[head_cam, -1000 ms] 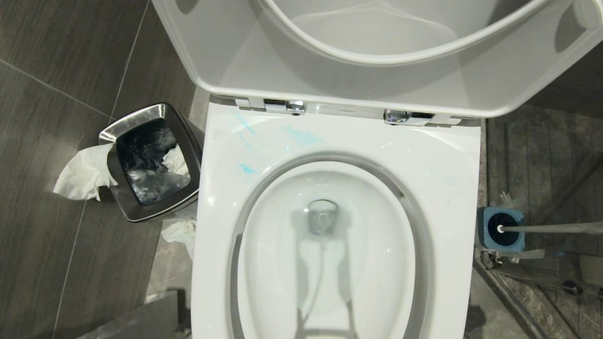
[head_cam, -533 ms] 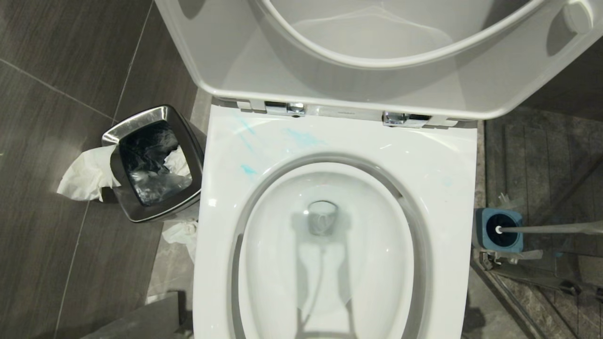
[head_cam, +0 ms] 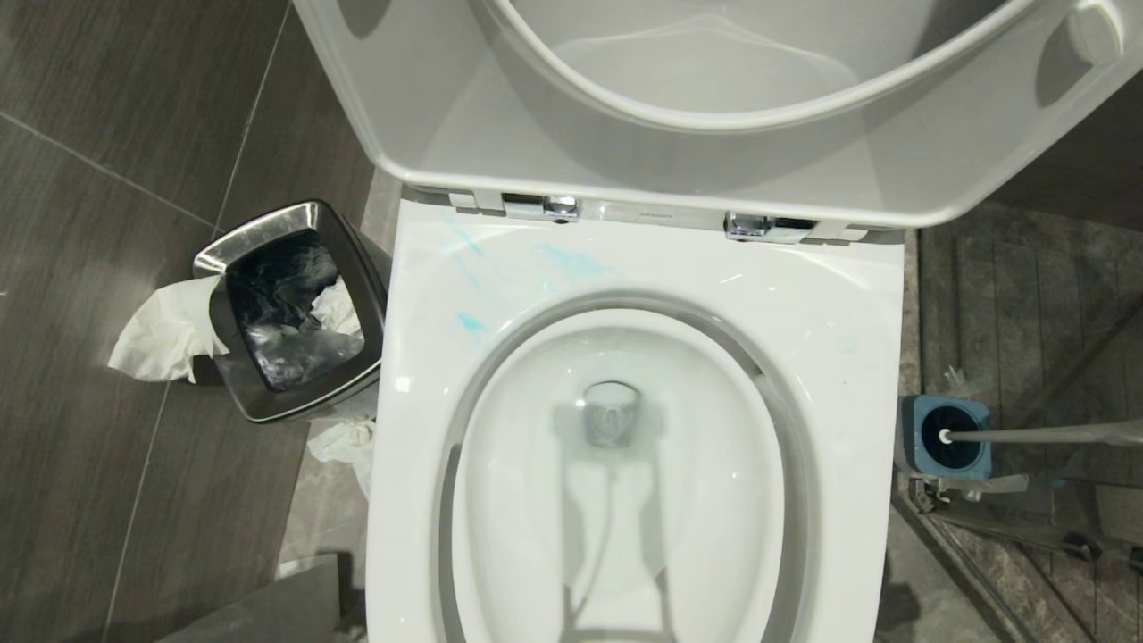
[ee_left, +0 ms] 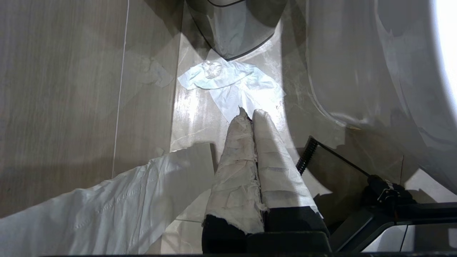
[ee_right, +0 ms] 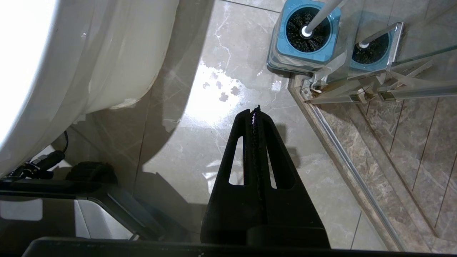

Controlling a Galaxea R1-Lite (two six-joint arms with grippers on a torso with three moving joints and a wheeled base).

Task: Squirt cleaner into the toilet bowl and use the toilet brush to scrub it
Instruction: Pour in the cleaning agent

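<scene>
I had both arms parked low beside the large glossy white ceramic toilet bowl (head_cam: 857, 295), neither in my head view. My right gripper (ee_right: 254, 111), plain black, had its fingers pressed flat together on nothing, pointing mostly forward above the wet marble floor (ee_right: 214, 103). Ahead of it and off toward the glass shower corner stood the toilet brush (ee_right: 307, 30), its round black bristle head seated in a square grey-and-blue holder (ee_right: 282, 50), its slim white handle rising out of frame; the bowl's outer wall curved away on the gripper's other side. My left gripper (ee_left: 250, 113), fingers wrapped in white paper, was likewise closed and empty, with a crumpled white tissue (ee_left: 228, 80) just beyond its tips and the small square steel waste bin (head_cam: 295, 313) further on. Pale turquoise smears of cleaner (head_cam: 571, 261) lay on the rim by the chrome hinges (head_cam: 540, 205); no bottle was visible. I judged the brush light and stiff, its smooth plastic handle possibly slippery, so I would grip mid-handle, squarely across it, and lift straight up so the holder stays put.
</scene>
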